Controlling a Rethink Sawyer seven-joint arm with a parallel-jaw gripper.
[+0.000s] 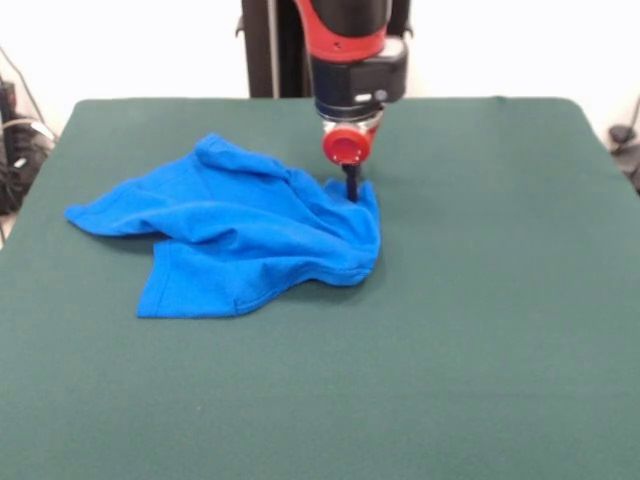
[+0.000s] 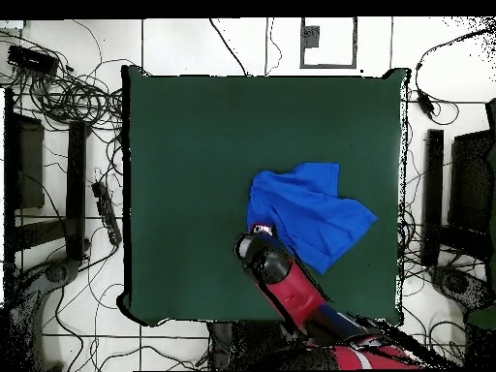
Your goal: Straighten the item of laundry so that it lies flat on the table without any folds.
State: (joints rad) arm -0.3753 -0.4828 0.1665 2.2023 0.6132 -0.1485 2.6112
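The item of laundry is a bright blue T-shirt lying crumpled on the green table, left of centre, with folds and a bunched ridge along its right side. My gripper comes straight down at the shirt's far right corner. Its thin black fingers are pressed together on the cloth edge there. In the overhead view the shirt lies right of the table's middle, and the gripper sits at its lower left corner, mostly hidden under the arm.
Cables and dark equipment lie on the floor around the table. The green surface stretches wide on the shirt's near and right sides in the front view.
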